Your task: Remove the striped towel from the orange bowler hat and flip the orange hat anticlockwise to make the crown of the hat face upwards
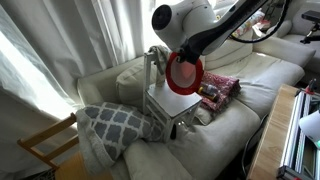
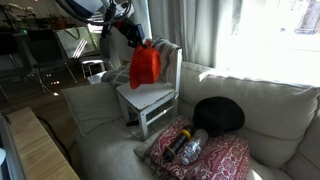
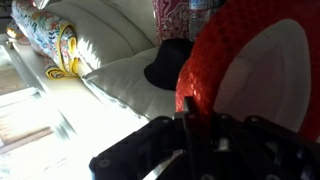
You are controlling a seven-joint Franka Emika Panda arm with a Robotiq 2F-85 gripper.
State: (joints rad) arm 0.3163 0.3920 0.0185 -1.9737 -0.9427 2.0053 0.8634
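One orange hat [image 2: 145,66] is hanging in the air, tipped on its side, with its pale inside [image 1: 184,73] showing in an exterior view. It is dangling just below the pincer [image 2: 136,42], which is clamping down on the brim from above. Directly underneath, a small white chair [image 2: 150,97] is standing on the sofa [image 2: 90,120]. A black hat [image 2: 220,115] is lying on the sofa beside a red patterned cushion [image 2: 205,158] that is carrying a bottle [image 2: 190,146].
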